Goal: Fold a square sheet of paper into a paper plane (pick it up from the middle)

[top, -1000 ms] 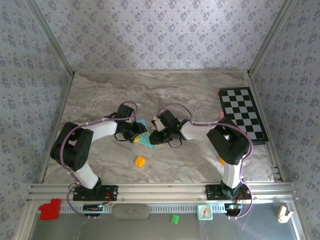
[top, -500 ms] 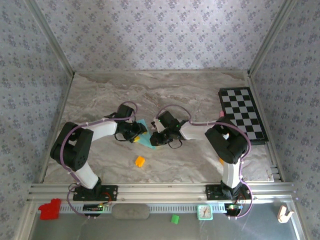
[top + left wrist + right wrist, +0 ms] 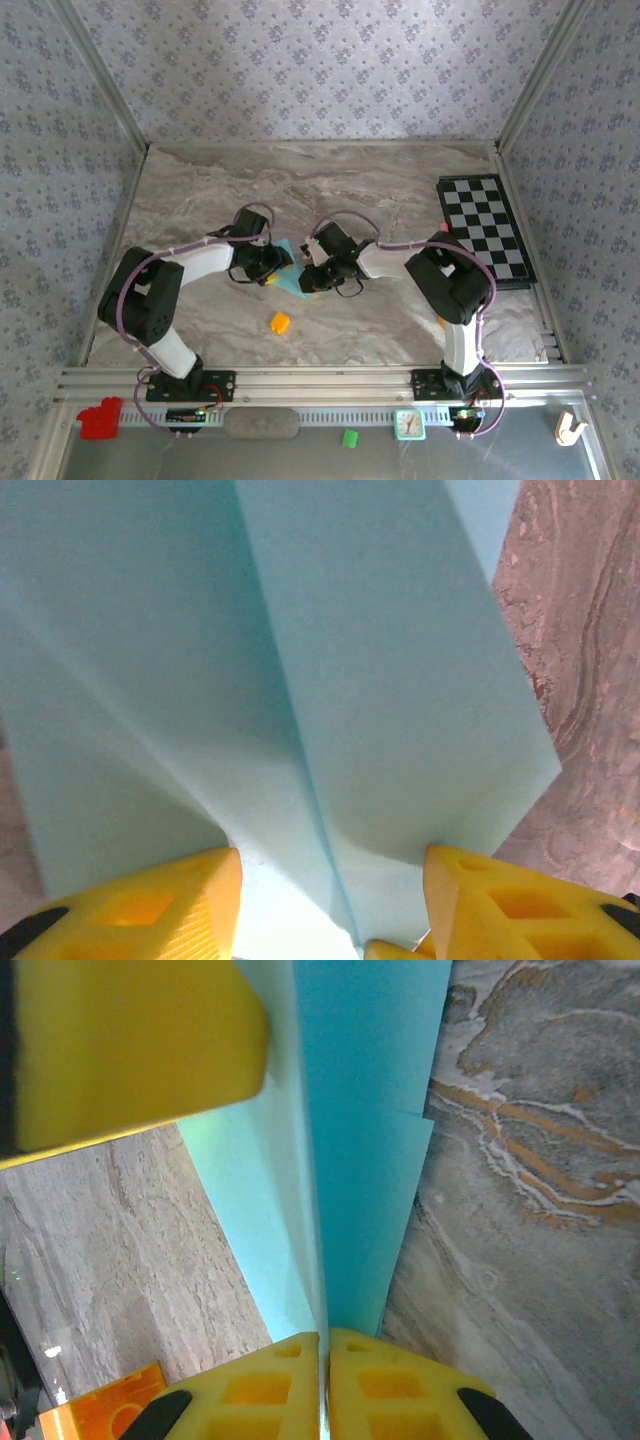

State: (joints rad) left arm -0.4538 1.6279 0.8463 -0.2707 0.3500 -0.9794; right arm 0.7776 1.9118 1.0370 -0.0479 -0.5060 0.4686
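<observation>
Paper (image 3: pixel 380 680) carries long creases, so folding looks partway done. Right gripper (image 3: pixel 324 1345) pinches its 3 o'clock end shut. Left gripper (image 3: pixel 330 865), half wide, straddles the 9 o'clock end.

Teal paper (image 3: pixel 400 680), folded, sharp centre crease

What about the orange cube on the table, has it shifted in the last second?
No. The orange cube lies where it did in the top view, the same gap from the near metal rail.
</observation>
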